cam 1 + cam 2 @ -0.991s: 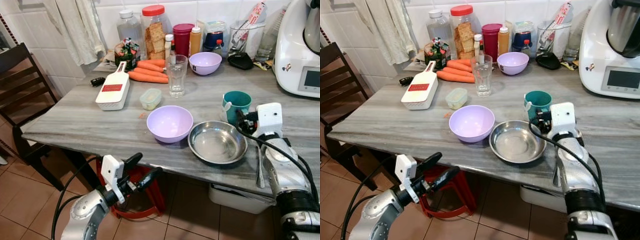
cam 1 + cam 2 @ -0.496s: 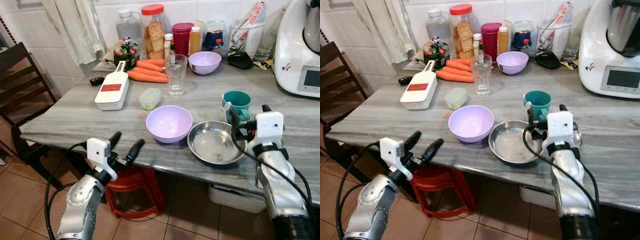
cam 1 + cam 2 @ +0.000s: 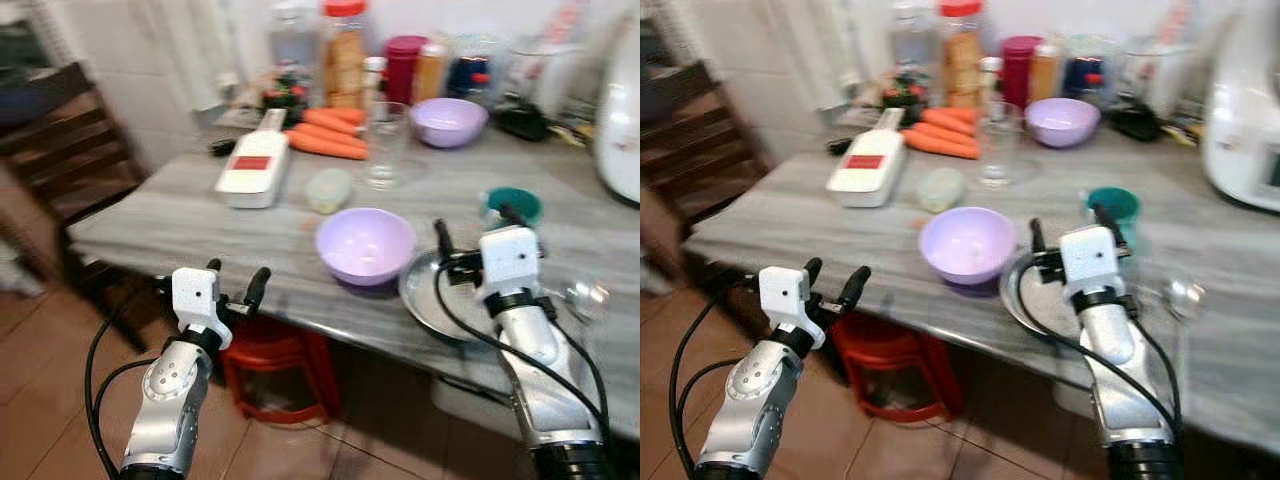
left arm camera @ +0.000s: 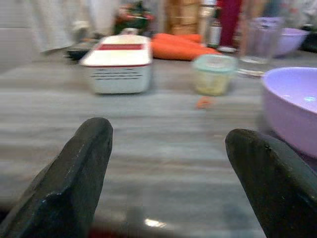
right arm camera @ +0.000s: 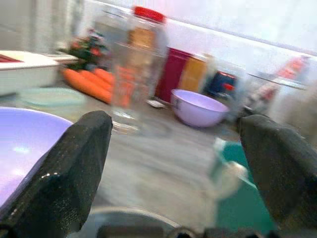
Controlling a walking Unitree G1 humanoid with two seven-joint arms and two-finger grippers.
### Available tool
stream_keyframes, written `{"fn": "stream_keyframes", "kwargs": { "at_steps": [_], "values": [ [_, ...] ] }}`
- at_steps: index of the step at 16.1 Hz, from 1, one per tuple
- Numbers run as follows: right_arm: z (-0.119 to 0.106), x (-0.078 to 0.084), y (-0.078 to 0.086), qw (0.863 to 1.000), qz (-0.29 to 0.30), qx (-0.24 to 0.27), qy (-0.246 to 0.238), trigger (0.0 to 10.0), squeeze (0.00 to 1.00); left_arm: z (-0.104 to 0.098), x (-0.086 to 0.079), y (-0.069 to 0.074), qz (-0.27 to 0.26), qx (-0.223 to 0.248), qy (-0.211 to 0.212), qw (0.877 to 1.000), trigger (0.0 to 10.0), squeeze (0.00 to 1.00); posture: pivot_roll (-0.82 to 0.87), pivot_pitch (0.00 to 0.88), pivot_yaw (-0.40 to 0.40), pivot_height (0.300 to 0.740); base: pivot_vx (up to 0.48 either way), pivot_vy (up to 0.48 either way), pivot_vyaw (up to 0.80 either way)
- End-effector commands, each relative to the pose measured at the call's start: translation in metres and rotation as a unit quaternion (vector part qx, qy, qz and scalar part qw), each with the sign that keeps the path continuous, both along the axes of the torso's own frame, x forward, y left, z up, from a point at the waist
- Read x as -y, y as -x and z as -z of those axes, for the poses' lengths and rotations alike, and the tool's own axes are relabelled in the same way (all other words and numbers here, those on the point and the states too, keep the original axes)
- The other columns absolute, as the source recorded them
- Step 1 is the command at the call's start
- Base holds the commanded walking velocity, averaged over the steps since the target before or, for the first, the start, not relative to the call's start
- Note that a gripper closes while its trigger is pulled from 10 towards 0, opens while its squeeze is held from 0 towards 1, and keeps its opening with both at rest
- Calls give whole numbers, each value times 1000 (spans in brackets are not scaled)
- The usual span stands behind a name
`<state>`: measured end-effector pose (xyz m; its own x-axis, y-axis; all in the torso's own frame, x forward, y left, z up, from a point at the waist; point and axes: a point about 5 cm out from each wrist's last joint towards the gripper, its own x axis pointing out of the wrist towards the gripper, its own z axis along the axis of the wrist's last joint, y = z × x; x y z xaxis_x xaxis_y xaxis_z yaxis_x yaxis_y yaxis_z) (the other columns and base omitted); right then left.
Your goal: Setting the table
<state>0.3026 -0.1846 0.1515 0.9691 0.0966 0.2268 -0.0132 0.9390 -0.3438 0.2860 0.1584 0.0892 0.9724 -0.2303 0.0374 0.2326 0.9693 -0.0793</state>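
The right end effector (image 3: 474,234) is held low over the steel dish (image 3: 425,300) at the near edge of the surface (image 3: 160,215), fingers spread wide and empty, drawing back after letting go of the teal cup (image 3: 512,204). The left end effector (image 3: 833,279) is poised, equally agape, before the edge, facing the white slicer and the small tub.

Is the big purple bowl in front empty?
Empty. The purple bowl stands upright on the table, its inside bare and smooth.
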Motion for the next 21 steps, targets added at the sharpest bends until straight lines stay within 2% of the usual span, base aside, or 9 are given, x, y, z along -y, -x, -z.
{"fn": "stream_keyframes", "kwargs": {
  "at_steps": [1,6,21],
  "values": [
    [-7,-5,-2,1000,-12,11,7,10000,0,-1,-4,-3,-17,1,-9,1000,10000,0,-91,0,120,740,0,0,800],
    [-8,-18,-3,999,-32,10,12,10000,0,-4,-8,-11,-81,9,-33,996,10000,0,-83,0,124,740,0,0,800],
    [-10,-28,-5,998,-59,12,17,10000,0,-3,-10,-19,-106,20,-41,993,10000,0,-81,0,122,740,0,0,800]
  ]
}}
